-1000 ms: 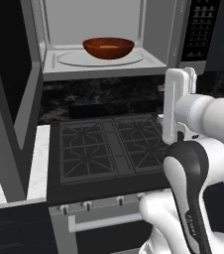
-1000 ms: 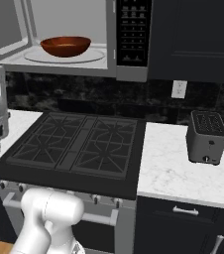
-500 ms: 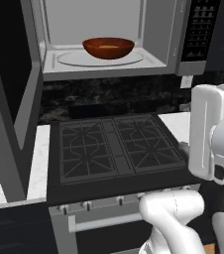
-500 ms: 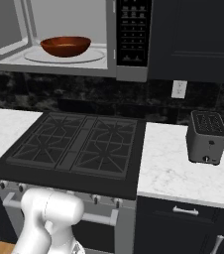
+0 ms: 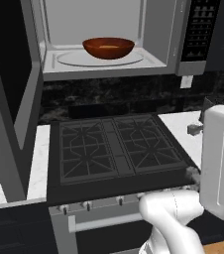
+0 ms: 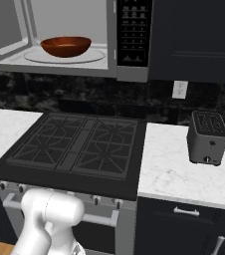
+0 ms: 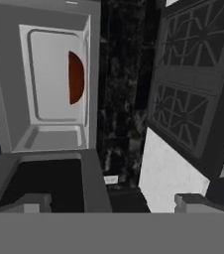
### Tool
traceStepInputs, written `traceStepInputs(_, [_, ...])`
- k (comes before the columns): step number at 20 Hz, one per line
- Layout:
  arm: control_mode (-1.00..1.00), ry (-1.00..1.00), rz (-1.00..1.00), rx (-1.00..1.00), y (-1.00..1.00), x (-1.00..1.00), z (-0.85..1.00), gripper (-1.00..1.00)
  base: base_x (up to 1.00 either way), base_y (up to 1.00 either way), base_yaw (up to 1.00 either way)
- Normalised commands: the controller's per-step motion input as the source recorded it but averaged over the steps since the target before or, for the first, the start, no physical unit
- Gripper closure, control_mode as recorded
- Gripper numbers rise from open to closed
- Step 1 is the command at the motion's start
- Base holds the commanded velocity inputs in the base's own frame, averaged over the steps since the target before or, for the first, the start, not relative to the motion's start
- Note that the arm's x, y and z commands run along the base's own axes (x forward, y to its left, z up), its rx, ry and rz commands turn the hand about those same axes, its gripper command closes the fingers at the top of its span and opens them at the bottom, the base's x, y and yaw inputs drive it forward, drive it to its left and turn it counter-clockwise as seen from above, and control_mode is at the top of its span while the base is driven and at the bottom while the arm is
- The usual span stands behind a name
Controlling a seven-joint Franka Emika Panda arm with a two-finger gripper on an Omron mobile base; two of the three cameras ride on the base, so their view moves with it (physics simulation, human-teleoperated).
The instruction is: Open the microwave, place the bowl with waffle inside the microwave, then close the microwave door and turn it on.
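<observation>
The microwave hangs above the stove with its door swung wide open to the left. On the turntable inside rests the reddish-brown bowl. I cannot make out the waffle inside it. The rolled hand view has the microwave cavity at upper left, the bowl edge-on, and the door's dark glass below. My gripper is open, with its fingertips far apart and nothing between them. The white hand hangs at the right, in front of the stove and well away from the microwave.
A black gas stove lies under the microwave, with white marble counter on both sides. A small dark toaster stands on the right counter. The black button panel is on the microwave's right side.
The arm has swung right, from in front of the microwave's right edge to the far right of the left base view. Bowl and door have not moved.
</observation>
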Motion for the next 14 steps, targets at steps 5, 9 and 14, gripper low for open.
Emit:
traceStepInputs(5, [-1.0, -0.1, 0.0, 0.0, 0.37, 0.12, -0.64, -1.0, 0.0, 0.0, 0.0])
traceStepInputs(9, [-1.0, -0.01, 0.0, 0.0, 0.08, 0.4, -0.58, -1.0, 0.0, 0.0, 0.0])
traceStepInputs(14, [-1.0, 0.0, 0.0, 0.0, 0.0, 0.67, -0.32, -1.0, 0.0, 0.0, 0.0])
